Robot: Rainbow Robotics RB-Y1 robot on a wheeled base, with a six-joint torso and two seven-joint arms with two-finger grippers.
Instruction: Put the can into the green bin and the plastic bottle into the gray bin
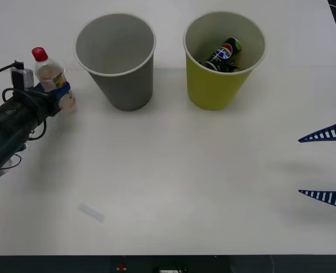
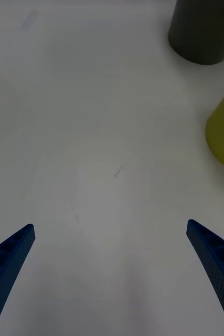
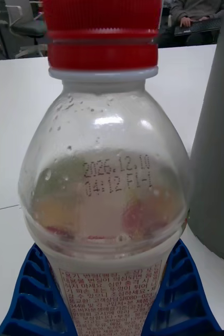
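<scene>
Your small black drink can (image 1: pixel 225 55) with the Pepsi logo already lies tilted inside the yellow-green paper cup (image 1: pixel 214 85), the green bin, so 1 of the 2 placements looks done. What remains is the small clear plastic bottle (image 1: pixel 53 79) with the red cap and whitish label: it is held upright above the white table (image 1: pixel 185 187), just left of the gray paper cup (image 1: pixel 122 85), the gray bin, which is empty as far as you can see. Your left gripper (image 1: pixel 49 94) has its blue ribbed fingers (image 3: pixel 25 299) closed against both sides of the bottle's label, below the shoulder. You would judge the next step a further lift and carry right, over the gray rim. Your right gripper (image 1: pixel 326 165) waits at the table's right side, spread wide and holding nothing.
</scene>
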